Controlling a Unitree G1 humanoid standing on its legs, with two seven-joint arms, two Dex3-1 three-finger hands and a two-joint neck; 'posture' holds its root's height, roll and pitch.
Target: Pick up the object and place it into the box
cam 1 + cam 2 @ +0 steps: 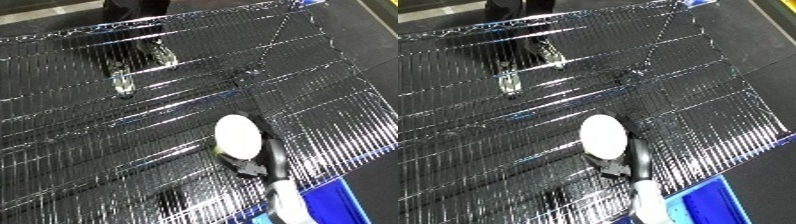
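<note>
A white round object (237,135), flat and oval from above, sits in my right hand (259,162) over the wire-mesh table (98,130). The black fingers curl round its lower edge and far side, and a small yellow-green patch shows at its lower left rim. My white forearm (649,200) comes up from the bottom edge. The blue bin (704,199) lies at the lower right, just beyond the table's near right edge and close beside the forearm. My left hand is outside both views.
The shiny wire mesh fills most of the view and its right edge (369,107) runs diagonally down to the right. Dark floor (364,40) lies beyond that edge, above the bin.
</note>
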